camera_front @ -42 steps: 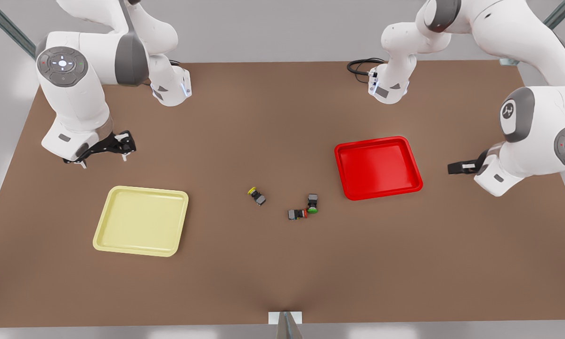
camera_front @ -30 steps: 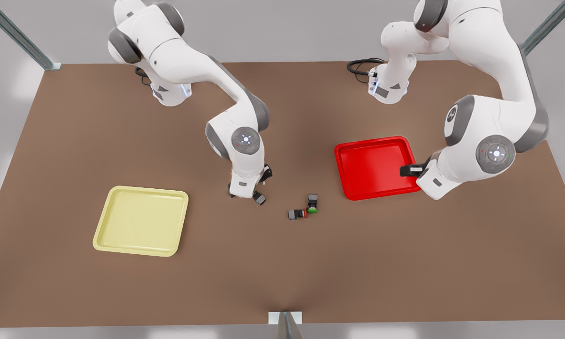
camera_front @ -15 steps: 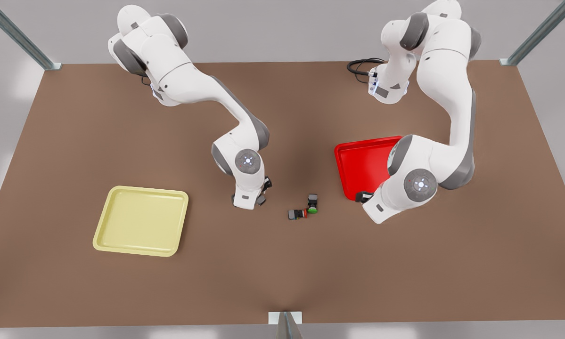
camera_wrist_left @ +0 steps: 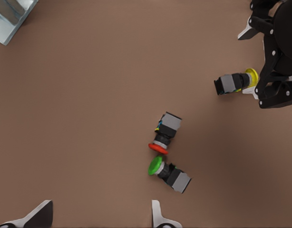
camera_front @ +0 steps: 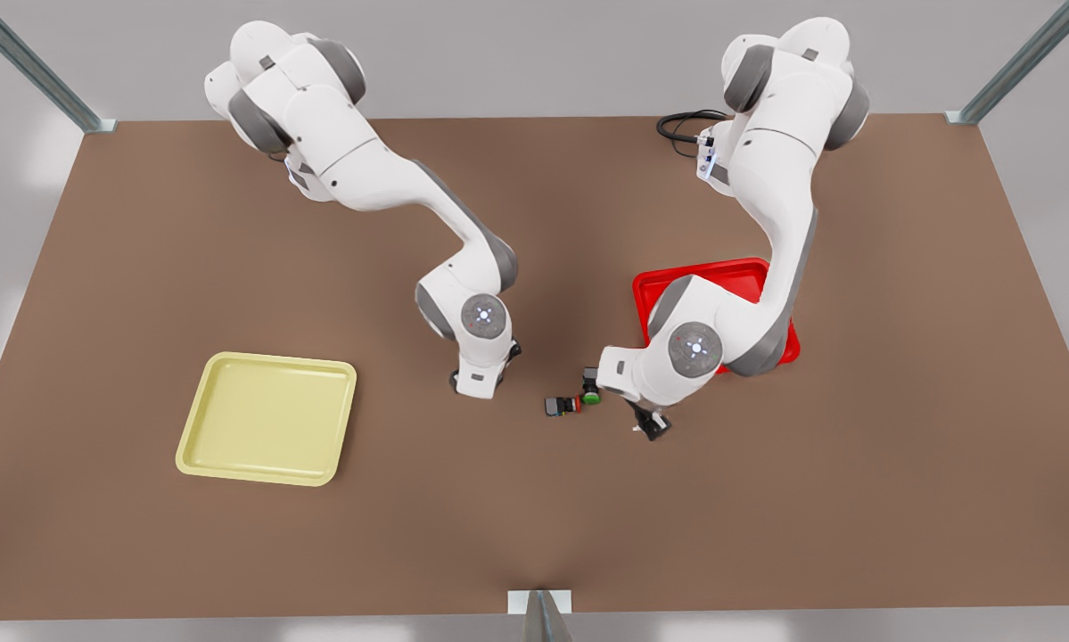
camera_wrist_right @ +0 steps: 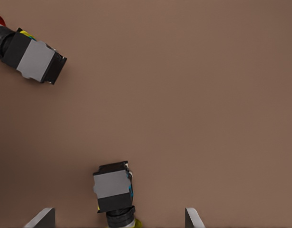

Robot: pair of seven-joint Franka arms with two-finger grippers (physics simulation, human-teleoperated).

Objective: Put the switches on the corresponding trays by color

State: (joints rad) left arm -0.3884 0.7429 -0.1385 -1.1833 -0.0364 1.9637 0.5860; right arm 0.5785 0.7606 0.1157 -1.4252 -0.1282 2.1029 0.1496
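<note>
At the middle of the table (camera_front: 142,553), both arms have swung in: the right gripper (camera_wrist_right: 117,219), fingers open, straddles the yellow switch (camera_wrist_right: 111,190); the left gripper (camera_wrist_left: 99,216), also open, nears the red switch (camera_wrist_left: 165,133), so grasping looks next

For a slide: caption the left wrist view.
Left end effector open near red switch and green switch; right end effector at yellow switch.

Bright, even overhead light — soft, faint shadows beneath the arms — sharp, without glare.
</note>
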